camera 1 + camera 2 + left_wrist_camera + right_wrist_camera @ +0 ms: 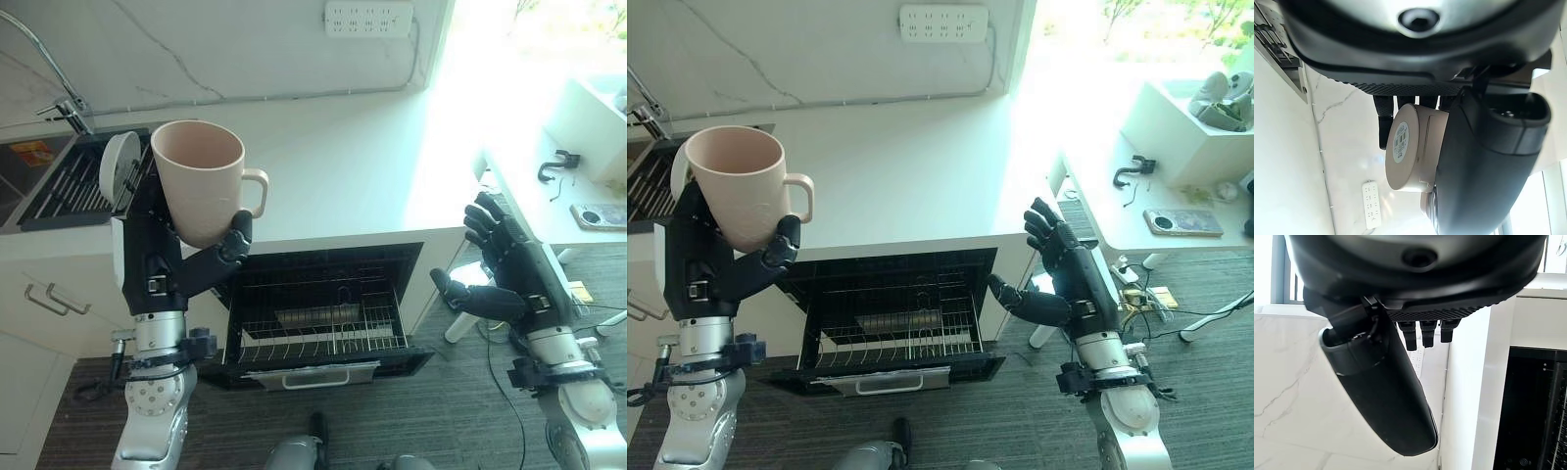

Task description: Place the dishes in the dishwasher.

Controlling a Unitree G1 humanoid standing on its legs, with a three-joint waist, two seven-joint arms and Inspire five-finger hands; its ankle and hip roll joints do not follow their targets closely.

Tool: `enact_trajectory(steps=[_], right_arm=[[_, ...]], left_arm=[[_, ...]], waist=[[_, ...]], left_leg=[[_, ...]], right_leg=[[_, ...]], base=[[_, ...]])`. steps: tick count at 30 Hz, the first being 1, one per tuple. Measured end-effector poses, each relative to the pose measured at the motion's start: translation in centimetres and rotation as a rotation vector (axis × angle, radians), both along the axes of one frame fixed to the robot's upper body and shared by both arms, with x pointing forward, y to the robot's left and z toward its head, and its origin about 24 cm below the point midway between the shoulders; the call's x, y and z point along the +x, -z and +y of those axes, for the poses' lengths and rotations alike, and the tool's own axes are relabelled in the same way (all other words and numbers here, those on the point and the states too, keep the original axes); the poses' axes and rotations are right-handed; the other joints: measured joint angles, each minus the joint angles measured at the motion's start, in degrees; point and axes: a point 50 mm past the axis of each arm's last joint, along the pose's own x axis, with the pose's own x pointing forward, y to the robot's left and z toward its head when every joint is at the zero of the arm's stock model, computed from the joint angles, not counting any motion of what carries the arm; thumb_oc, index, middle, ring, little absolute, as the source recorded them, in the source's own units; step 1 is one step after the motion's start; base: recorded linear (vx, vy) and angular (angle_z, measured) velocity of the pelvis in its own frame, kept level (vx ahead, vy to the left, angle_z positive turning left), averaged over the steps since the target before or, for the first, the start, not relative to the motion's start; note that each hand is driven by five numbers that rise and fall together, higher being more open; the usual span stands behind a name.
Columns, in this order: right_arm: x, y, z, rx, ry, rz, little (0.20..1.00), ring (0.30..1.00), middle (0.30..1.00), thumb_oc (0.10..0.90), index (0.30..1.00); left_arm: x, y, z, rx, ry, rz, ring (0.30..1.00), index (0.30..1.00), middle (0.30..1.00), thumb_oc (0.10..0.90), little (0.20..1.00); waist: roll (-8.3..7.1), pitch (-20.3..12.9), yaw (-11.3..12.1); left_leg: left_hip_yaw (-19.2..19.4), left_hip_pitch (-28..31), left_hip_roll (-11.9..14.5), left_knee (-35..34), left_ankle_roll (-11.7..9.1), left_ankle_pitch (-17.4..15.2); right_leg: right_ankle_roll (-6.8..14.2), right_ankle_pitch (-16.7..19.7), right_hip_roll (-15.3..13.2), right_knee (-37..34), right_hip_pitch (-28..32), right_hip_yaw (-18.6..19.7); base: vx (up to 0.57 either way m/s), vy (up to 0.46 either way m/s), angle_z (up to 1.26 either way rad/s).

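Note:
A pale pink mug (203,183) with a handle is held upright, mouth up, in my left hand (162,257), whose fingers and thumb curl round its body. It hangs above the counter's front edge, left of the dishwasher. The mug's base (1403,147) shows past the fingers in the left wrist view. The dishwasher (323,308) is open under the counter, its wire rack (323,331) pulled out and bare. My right hand (509,266) is raised to the right of the dishwasher, fingers straight and spread, holding nothing.
A sink drainer (83,181) with a white plate (118,168) standing in it sits at the counter's left. A white side table (588,186) with a phone (600,216) stands right. A socket strip (368,18) is on the wall.

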Motion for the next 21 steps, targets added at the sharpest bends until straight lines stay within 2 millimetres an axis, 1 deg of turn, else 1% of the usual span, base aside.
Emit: enact_trajectory(steps=[3,8,11,13,14,15,16,17,18,19,20,21], right_arm=[[0.0,0.0,-0.1,0.004,0.011,0.0,0.9,0.9,0.9,0.8,0.9],[0.1,0.0,0.0,0.004,0.008,0.004,0.9,0.9,0.9,0.8,0.9],[0.1,0.1,0.0,0.003,0.0,0.018,0.9,0.9,0.9,0.8,0.9],[0.4,0.1,0.3,0.003,-0.02,0.024,0.9,0.9,0.9,0.8,0.9],[0.6,0.0,0.6,0.006,-0.035,0.02,0.9,0.9,0.9,0.8,0.9],[0.8,0.1,0.9,0.012,-0.05,0.031,0.9,0.9,0.9,0.8,0.9],[0.8,0.4,1.2,0.022,-0.074,0.052,0.9,0.9,0.9,0.8,0.9],[0.8,0.5,1.5,0.026,-0.099,0.055,0.9,0.9,0.9,0.8,0.9],[0.9,0.4,1.8,0.029,-0.119,0.05,0.9,0.9,0.9,0.8,0.9],[1.1,0.4,2.1,0.049,-0.142,0.045,0.9,0.9,0.9,0.8,0.9],[1.6,0.5,2.7,0.063,-0.167,0.048,0.9,0.9,0.9,0.8,0.9],[1.5,0.8,3.1,0.067,-0.193,0.064,0.9,0.9,0.9,0.8,0.9]], left_arm=[[0.0,0.0,0.0,0.0,0.0,0.0,0.3,0.3,0.3,0.4,0.3],[0.0,0.0,0.1,0.0,-0.005,-0.001,0.3,0.3,0.3,0.4,0.3],[0.0,-0.1,0.1,0.0,-0.005,-0.002,0.3,0.3,0.3,0.4,0.3],[0.0,-0.1,0.1,0.0,-0.006,-0.002,0.3,0.3,0.3,0.4,0.3],[0.0,-0.1,0.1,-0.001,-0.004,-0.003,0.3,0.3,0.3,0.4,0.3],[0.0,-0.1,0.0,0.002,0.001,-0.001,0.3,0.3,0.3,0.4,0.3],[0.1,0.0,-0.1,0.005,0.011,0.004,0.3,0.3,0.3,0.4,0.3],[0.1,-0.1,-0.1,0.016,0.018,0.001,0.3,0.3,0.3,0.4,0.3],[0.0,-0.2,-0.1,0.018,0.018,0.0,0.3,0.3,0.3,0.4,0.3],[0.3,-0.1,0.0,0.019,0.018,0.002,0.3,0.3,0.3,0.4,0.3],[0.7,0.0,0.1,0.025,0.02,0.013,0.3,0.3,0.3,0.4,0.3],[1.4,0.3,0.1,0.019,0.032,0.047,0.3,0.3,0.3,0.4,0.3]], waist=[[-0.17,0.1,0.2],[-1.35,0.5,1.1],[-1.74,0.5,1.8],[-1.86,0.6,2.2],[-2.14,0.7,2.4],[-2.32,0.9,2.3],[-2.83,1.0,2.1],[-3.61,0.9,2.1],[-3.46,1.2,2.1],[-2.94,2.1,1.9],[-2.83,3.3,1.7],[-2.36,3.9,0.9]], left_leg=[[0.1,-0.2,-0.1,0.1,-0.2,-0.1],[0.1,-0.3,-0.2,0.1,-0.2,-0.2],[0.3,-0.2,-0.2,0.1,-0.2,-0.3],[0.5,-0.1,-0.1,0.4,-0.5,-1.0],[0.6,-0.1,-0.3,0.8,-0.5,-1.4],[0.5,0.1,-0.4,1.6,-0.4,-2.5],[-0.3,1.1,0.0,1.3,-0.2,-3.1],[-0.4,1.3,-0.2,1.2,-0.3,-3.4],[-0.7,0.8,0.2,2.1,0.2,-4.0],[-0.9,-0.2,1.0,4.9,0.4,-5.3],[-1.6,0.3,1.0,5.9,1.1,-6.7],[-3.3,0.3,0.8,6.0,0.6,-6.4]], right_leg=[[-0.2,0.2,-0.1,-0.5,0.0,0.0],[-0.1,0.3,-0.2,-1.0,0.1,0.0],[0.0,0.4,-0.4,-1.2,0.1,0.0],[-0.1,0.5,-0.4,-1.5,0.4,0.0],[0.3,0.3,-0.3,-2.0,0.6,0.0],[0.5,0.7,0.0,-3.5,1.9,-1.0],[1.4,1.6,0.3,-5.9,4.2,-1.8],[1.9,2.6,0.2,-6.1,4.8,-2.0],[3.1,3.4,0.6,-4.1,3.9,-2.5],[4.3,3.8,0.0,4.7,-0.3,-2.2],[4.8,2.9,-1.6,13.1,-5.2,-2.2],[4.0,1.3,-1.4,8.1,-7.1,-1.6]], base=[[0.03,0.049,-0.01],[0.03,0.06,0.0],[0.03,0.073,-0.04],[0.1,0.075,-0.03],[0.13,0.079,0.05],[0.08,0.056,0.15],[0.01,0.034,0.17],[0.02,-0.05,0.11],[0.03,-0.126,0.0],[0.03,-0.191,-0.06],[0.01,-0.213,0.23],[0.01,-0.273,0.4]])
